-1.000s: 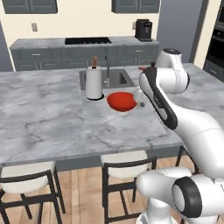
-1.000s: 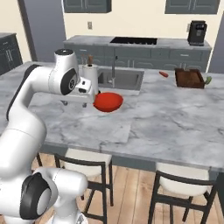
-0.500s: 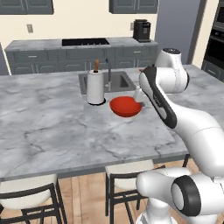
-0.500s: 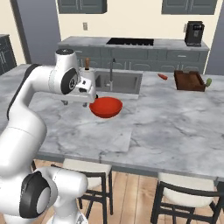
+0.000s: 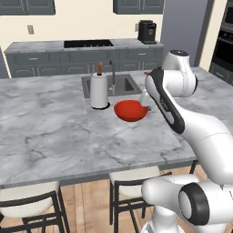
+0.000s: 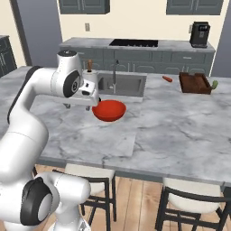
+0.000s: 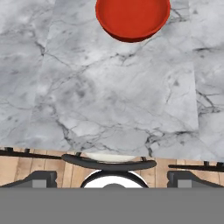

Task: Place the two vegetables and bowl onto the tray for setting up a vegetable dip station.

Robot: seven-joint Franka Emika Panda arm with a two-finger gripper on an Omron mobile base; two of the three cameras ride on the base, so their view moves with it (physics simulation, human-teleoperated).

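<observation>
The red bowl point(image 5: 130, 111) is seen upright on the grey marble desk point(image 5: 50, 127), just in front of the sink point(image 5: 119, 84) and just beside the white paper-towel roll point(image 5: 99, 90), which stands at the sink's near left corner in the left base view; in the right base view the bowl point(image 6: 108, 110) lies close beside the hand point(image 6: 82, 98), apart from it and not gripped. The hand is carried at the end of the white arm point(image 6: 31, 94), above the desk surface and to the left of the bowl in that view; its jaws are spread as wide as they go and nothing is held between them. In the hand view the bowl point(image 7: 132, 17) is shown at the top edge, partly cut off, with bare marble point(image 7: 113, 100) below it and the desk's near edge, a wooden floor point(image 7: 26, 164) and a stool point(image 7: 109, 165) lower down.

The dark brown tray point(image 6: 194, 83) is placed far along the desk on the right in the right base view, well apart from the bowl; the green cucumber point(image 6: 214, 84) lies just beside the tray's right end, whether touching cannot be told; the orange-red carrot point(image 6: 167, 79) lies on the desk near the tray's left side, apart from it. Nothing can be made out inside the tray. Behind, a rear counter carries a cooktop point(image 6: 133, 43) and a black coffee machine point(image 6: 200, 34); 3 stools are tucked under the desk's near edge.
</observation>
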